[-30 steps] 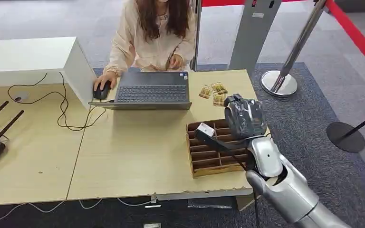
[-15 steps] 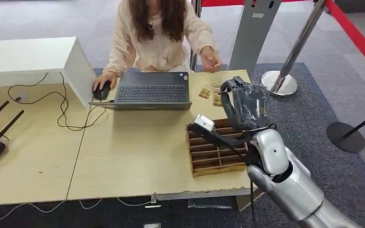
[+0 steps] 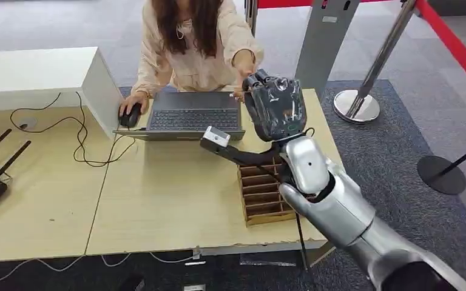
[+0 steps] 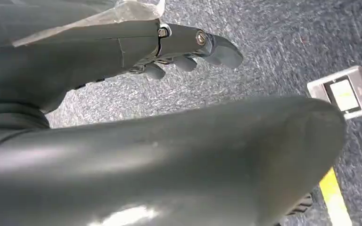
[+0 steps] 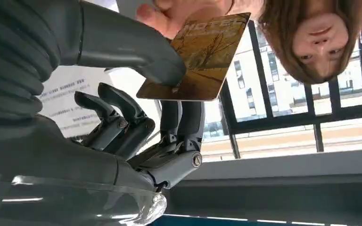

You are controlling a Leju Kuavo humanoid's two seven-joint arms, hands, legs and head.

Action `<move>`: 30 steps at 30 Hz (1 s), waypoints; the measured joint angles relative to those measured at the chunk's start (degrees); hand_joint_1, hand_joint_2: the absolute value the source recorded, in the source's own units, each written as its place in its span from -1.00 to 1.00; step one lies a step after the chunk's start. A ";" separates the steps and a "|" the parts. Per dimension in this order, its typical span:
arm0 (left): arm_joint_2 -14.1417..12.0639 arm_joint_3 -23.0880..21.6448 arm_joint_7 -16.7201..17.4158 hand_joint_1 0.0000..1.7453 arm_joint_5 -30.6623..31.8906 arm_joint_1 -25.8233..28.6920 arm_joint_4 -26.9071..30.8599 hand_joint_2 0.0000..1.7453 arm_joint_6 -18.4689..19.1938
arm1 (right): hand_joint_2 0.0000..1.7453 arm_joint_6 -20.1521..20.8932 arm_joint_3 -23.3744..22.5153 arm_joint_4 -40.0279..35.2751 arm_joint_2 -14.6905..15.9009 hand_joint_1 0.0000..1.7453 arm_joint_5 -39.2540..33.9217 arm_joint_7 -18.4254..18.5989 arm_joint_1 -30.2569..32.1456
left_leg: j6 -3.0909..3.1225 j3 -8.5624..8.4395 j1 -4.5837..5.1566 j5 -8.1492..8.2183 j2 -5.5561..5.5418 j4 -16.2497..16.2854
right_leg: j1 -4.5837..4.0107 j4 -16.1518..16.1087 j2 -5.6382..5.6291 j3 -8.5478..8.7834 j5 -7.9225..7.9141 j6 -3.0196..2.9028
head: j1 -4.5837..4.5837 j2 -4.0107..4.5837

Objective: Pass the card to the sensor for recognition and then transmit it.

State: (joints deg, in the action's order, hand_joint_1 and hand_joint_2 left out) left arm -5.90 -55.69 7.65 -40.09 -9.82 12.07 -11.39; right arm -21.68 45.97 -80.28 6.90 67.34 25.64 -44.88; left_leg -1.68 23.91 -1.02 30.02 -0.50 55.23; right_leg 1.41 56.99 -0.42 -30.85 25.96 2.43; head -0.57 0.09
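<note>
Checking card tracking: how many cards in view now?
1. The card is pinched in the right hand, held up beside a person's hand. The robot's hand blocks part of the table in the head view, so others may be hidden.

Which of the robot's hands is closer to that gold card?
Right. The right hand pinches the card itself, raised toward the person. The left hand hangs over carpet.

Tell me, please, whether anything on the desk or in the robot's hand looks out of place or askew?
Nothing looks damaged or spilled. The right hand pinches the card at one corner, tilted, while a person's hand touches its far edge. The wooden divider tray and laptop sit squarely on the desk.
</note>
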 joint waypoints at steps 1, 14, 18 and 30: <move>0.17 -0.04 0.00 -1.00 0.11 -0.09 0.02 -1.00 0.00 | 1.00 -0.15 0.37 1.14 -0.59 1.00 0.07 0.00 -0.41 | 0.00 0.00 0.00 0.00 -0.01 0.00 | 0.00 -0.01 0.01 0.00 0.00 0.00 | 0.04 0.00; 1.79 -0.17 -0.02 -1.00 0.90 -0.38 0.02 -1.00 0.09 | 1.00 -3.04 3.56 12.83 -5.22 -1.00 -0.90 -0.35 -1.53 | 0.00 -0.03 0.00 0.00 0.00 0.00 | -0.01 -0.01 0.00 -0.05 0.00 0.00 | 0.02 0.00; 1.84 -0.20 -0.02 -1.00 0.90 -0.24 0.00 -1.00 0.17 | 1.00 -4.37 3.78 13.77 -5.20 -1.00 -2.78 -0.55 -1.48 | 0.00 -0.03 0.01 0.00 0.02 0.00 | -0.01 -0.02 0.00 -0.08 0.00 0.00 | 0.02 0.00; 0.63 -0.20 1.16 -1.00 0.92 2.07 -0.04 -1.00 0.37 | 1.00 -6.99 0.13 3.90 1.01 -1.00 -11.85 1.42 3.76 | 0.00 -0.06 0.04 0.01 0.04 0.05 | -0.02 -0.06 -0.01 -0.09 0.00 0.00 | 0.02 0.00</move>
State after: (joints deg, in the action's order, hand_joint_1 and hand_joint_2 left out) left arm -5.27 -55.89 8.81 -39.17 -7.75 12.02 -11.02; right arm -28.68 46.09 -76.38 7.92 55.49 27.06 -41.11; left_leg -1.68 23.84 -0.98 30.03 -0.46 55.28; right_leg 1.39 56.92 -0.43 -30.94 25.96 2.43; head -0.55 0.09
